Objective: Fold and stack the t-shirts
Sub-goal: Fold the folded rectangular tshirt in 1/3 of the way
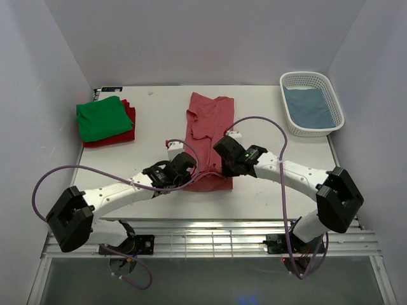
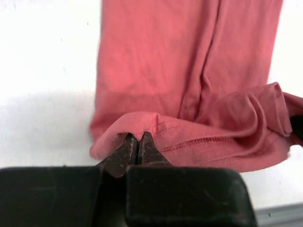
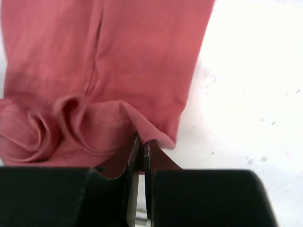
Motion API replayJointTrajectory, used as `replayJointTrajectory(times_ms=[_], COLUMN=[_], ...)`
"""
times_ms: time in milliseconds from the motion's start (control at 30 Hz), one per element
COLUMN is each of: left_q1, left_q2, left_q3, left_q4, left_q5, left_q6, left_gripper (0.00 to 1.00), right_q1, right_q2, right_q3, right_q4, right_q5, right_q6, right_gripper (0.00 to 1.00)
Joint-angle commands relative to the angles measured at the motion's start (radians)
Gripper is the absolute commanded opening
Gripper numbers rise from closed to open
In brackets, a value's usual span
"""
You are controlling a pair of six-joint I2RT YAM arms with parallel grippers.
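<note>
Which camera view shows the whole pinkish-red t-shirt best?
The top external view: there the pinkish-red t-shirt lies lengthwise on the table, seen almost whole. The wrist views show only part of it, with its bunched near hem, pinched by the left fingers and the right fingers.

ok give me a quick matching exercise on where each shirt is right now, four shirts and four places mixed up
Shirts:
1. pink shirt
2. green shirt
3. dark red shirt
4. blue shirt

Places:
A. inside the white basket
B. top of the pile at the far left
C. bottom of that pile
D. mid-table, near hem pinched by the left gripper and right gripper

Pairs: 1-D, 2-B, 3-C, 4-A
</note>
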Motion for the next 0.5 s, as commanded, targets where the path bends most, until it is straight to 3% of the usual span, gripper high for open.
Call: replayJointTrajectory(times_ms=[0,233,467], left_q1=[0.093,0.204,0.310], left_q2=[0.063,0.293,0.428], left_q3=[0.062,0.249,0.381], left_q4=[0.130,0.207,0.215], left_q5=[0.051,0.142,0.198], left_q6=[0.140,0.269,0.339], left_gripper=[0.00,0.00,0.00], right_q1=[-0.073,-0.173,-0.266], right_q2=[0.061,0.242,0.337], right_q3=[0.078,0.241,0.362], right_q4=[0.055,0.064,0.062], right_q5=[0.016,-0.006,-0.033], right_q6=[-0.130,-0.240,-0.305], right_gripper=[0.08,0.08,0.08])
